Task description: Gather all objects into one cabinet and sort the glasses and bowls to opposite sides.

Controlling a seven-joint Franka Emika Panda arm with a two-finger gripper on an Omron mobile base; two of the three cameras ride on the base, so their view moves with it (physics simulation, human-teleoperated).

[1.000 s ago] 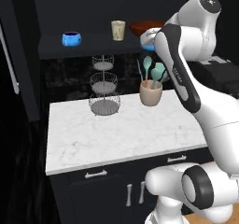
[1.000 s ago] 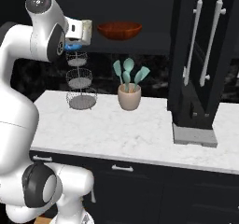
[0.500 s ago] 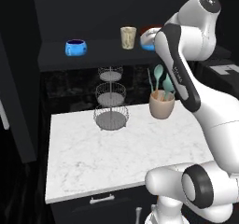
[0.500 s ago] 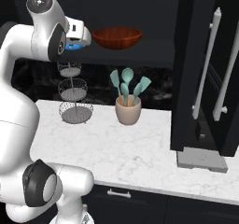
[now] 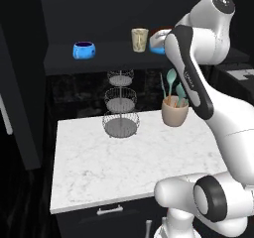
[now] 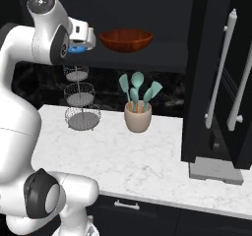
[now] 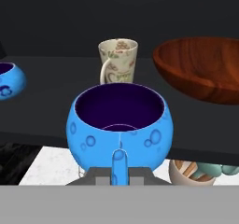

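My gripper point(image 7: 120, 174) is shut on the small handle of a bright blue bowl point(image 7: 120, 125) with a dark inside, held at shelf height just before the black cabinet shelf point(image 7: 51, 125). On the shelf behind it stands the cream tumbler point(image 7: 117, 62). The wide reddish-brown bowl point(image 7: 200, 69) sits to its right and a second blue bowl point(image 7: 8, 80) to its left. From the base I see that blue bowl point(image 5: 83, 50), the tumbler point(image 5: 139, 39) and the brown bowl point(image 6: 126, 39) along the shelf point(image 5: 114, 58). The held bowl point(image 6: 76, 48) peeks out under the gripper point(image 6: 86, 38).
A beige pot of teal utensils point(image 6: 138, 117) and a wire tiered basket stand point(image 5: 120, 110) stand at the back of the white marble counter point(image 5: 129, 167). The tall black cabinet door with white bar handles point(image 6: 219, 73) stands open at the right. Drawers run below the counter.
The whole picture has shifted and grown as the base drove nearer to the counter. The gripper has stayed shut on the blue bowl near the shelf.
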